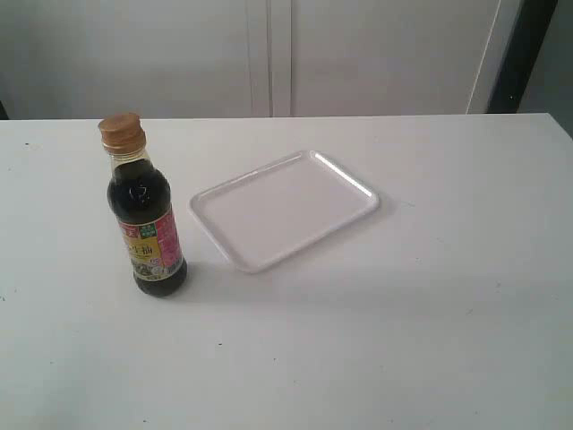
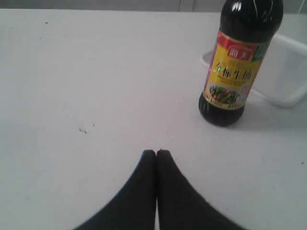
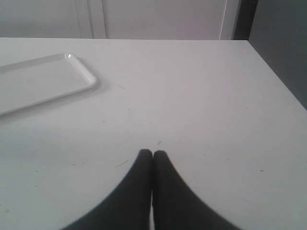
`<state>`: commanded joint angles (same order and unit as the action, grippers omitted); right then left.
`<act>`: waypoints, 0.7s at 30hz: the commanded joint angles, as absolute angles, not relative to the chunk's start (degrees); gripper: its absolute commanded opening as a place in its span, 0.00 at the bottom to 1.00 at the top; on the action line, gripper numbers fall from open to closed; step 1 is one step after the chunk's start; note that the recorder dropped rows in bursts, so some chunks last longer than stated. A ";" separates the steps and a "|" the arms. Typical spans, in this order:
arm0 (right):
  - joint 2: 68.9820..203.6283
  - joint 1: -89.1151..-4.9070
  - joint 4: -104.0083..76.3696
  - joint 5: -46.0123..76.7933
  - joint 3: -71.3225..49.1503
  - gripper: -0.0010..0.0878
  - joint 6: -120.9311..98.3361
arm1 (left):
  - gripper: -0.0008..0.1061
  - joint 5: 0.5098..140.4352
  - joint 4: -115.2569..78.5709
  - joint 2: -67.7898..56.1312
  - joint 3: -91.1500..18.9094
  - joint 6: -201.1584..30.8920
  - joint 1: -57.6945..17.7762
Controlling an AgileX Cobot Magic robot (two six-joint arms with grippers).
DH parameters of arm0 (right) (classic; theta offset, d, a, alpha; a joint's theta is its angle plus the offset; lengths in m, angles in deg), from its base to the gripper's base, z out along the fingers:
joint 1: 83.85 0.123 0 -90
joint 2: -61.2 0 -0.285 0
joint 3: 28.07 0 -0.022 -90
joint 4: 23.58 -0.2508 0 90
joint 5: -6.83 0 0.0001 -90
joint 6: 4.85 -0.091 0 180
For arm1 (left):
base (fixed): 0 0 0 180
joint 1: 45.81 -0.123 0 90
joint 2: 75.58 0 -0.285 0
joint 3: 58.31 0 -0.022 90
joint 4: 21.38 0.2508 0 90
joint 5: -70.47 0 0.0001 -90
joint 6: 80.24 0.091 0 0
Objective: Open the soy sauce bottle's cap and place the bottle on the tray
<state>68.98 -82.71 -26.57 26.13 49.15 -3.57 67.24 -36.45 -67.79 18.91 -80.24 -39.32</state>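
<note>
soy sauce bottle (image 1: 148, 219) stands just beside tray (image 1: 358, 190).

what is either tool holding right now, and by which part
Nothing is held. The left tool and right tool are both shut on nothing; the soy sauce bottle stands untouched on the table.

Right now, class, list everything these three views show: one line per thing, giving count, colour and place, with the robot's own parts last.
soy sauce bottle: one, dark liquid with pink, yellow and green label, upright on the table left of the tray
cap: one, golden-tan, closed on the bottle
tray: one, white, flat on the table, nothing on it
table: one, white
wall panels: pale grey-white, behind the table
left gripper: one, black, shut, above bare table short of the bottle
right gripper: one, black, shut, above bare table beside the tray
</note>
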 joint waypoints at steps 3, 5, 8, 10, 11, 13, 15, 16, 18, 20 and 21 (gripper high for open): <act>68.98 -82.71 -26.57 26.13 49.15 0.01 -3.57 | 0.01 71.56 -38.54 -67.79 18.91 -81.81 -39.32; 68.98 -82.71 -26.57 26.13 49.15 0.01 -3.57 | 0.01 75.01 -41.65 -67.79 18.91 -86.16 -39.32; 68.98 -82.71 -26.57 26.13 49.15 0.01 -3.57 | 0.01 83.28 -41.88 -67.79 18.91 -90.68 -39.32; 68.98 -82.71 -26.57 26.13 49.15 0.01 -3.57 | 0.01 84.67 -41.29 -67.79 18.91 -92.11 -39.32; 68.98 -82.71 -26.57 26.13 49.15 0.01 -3.57 | 0.01 85.25 -39.87 -67.79 18.73 -92.37 -39.32; 68.98 -82.71 -26.57 26.13 49.15 0.01 -3.57 | 0.01 85.74 -37.63 -67.79 17.11 -92.37 -39.32; 68.98 -82.71 -26.57 26.13 49.15 0.01 -3.57 | 0.01 86.41 -34.01 -67.55 14.24 -92.37 -39.32; 68.98 -82.71 -26.57 26.13 49.15 0.01 -3.57 | 0.01 87.81 -33.21 -66.83 13.43 -92.37 -39.32; 68.98 -82.71 -26.57 26.13 49.15 0.01 -3.57 | 0.01 91.50 -32.16 -63.29 10.79 -92.15 -39.32; 68.98 -82.71 -26.57 26.13 49.15 0.01 -3.57 | 0.01 89.40 -28.92 -58.53 7.71 -91.98 -39.32; 68.98 -82.71 -26.44 26.13 49.15 0.01 -3.57 | 0.01 86.03 -25.13 -54.90 5.17 -92.09 -39.32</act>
<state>68.98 -82.71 -26.44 26.13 49.15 -3.57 86.03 -25.13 -54.90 5.17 -92.09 -39.32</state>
